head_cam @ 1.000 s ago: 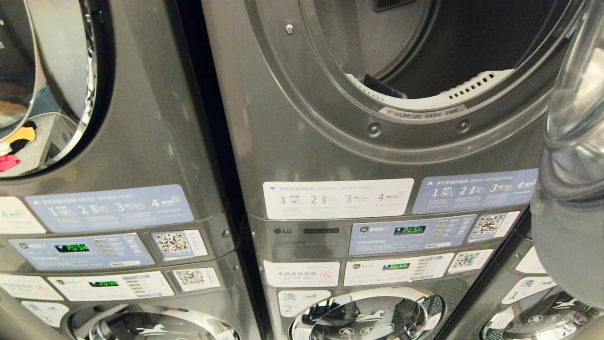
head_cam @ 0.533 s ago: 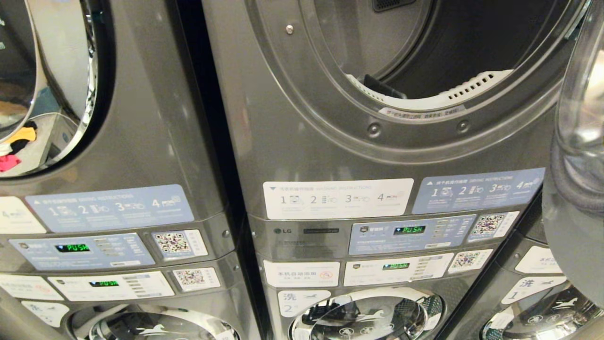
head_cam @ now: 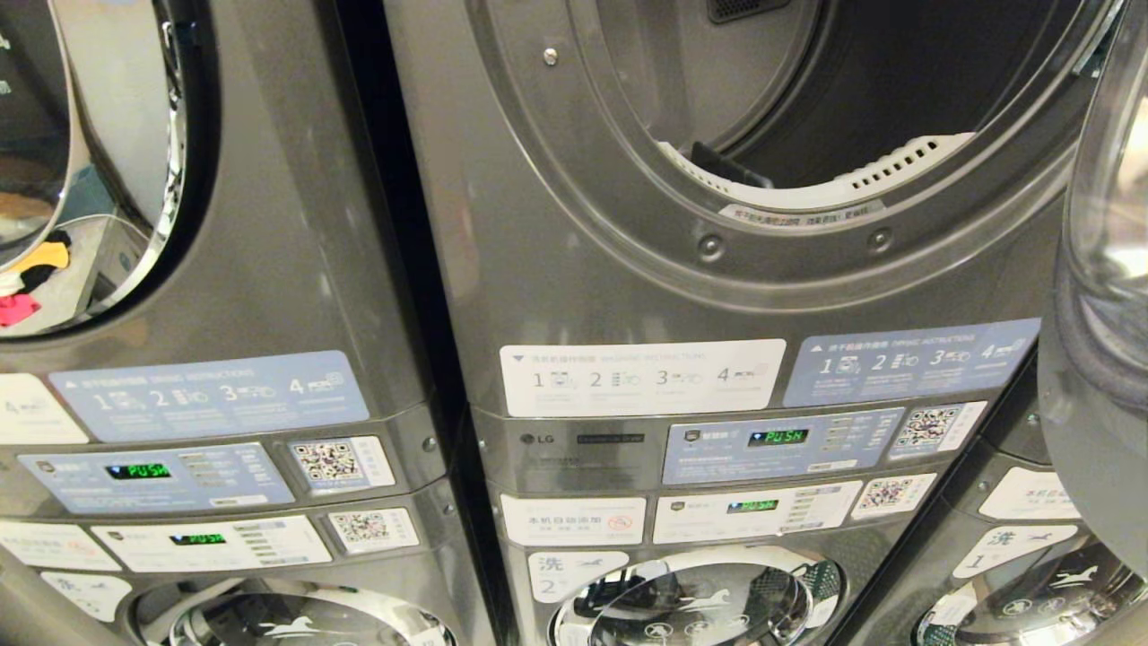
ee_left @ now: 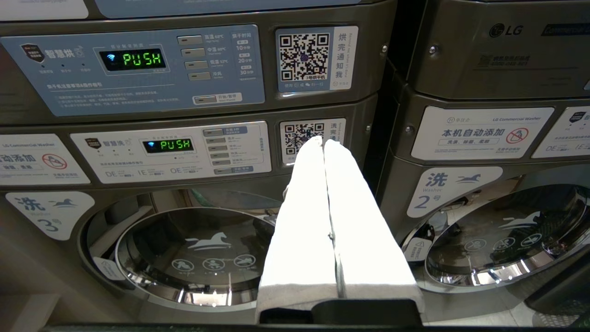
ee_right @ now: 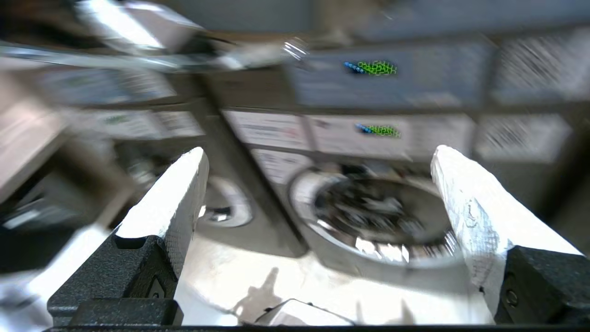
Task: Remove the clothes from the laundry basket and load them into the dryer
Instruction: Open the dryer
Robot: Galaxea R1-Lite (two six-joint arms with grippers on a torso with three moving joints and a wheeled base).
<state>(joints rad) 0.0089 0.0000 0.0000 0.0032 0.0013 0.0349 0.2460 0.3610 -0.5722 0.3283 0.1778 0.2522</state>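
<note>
The dryer fills the head view, its drum open and dark with no garment showing inside. Its glass door hangs swung out at the right edge. The clothes and the laundry basket are out of view. Neither arm shows in the head view. My left gripper is shut, its white fingers pressed together with nothing between them, pointing at the washers' control panels. In the blurred right wrist view, my right gripper is open and empty, facing a lower washer door and pale floor.
A second stacked machine stands to the left, with yellow and pink garments showing in its round door. Control panels with green PUSH displays run across the middle. Washer doors with horse marks sit below.
The open dryer door at the right edge has swung a little further right, uncovering more of the panel stickers. The machines have stayed put.
</note>
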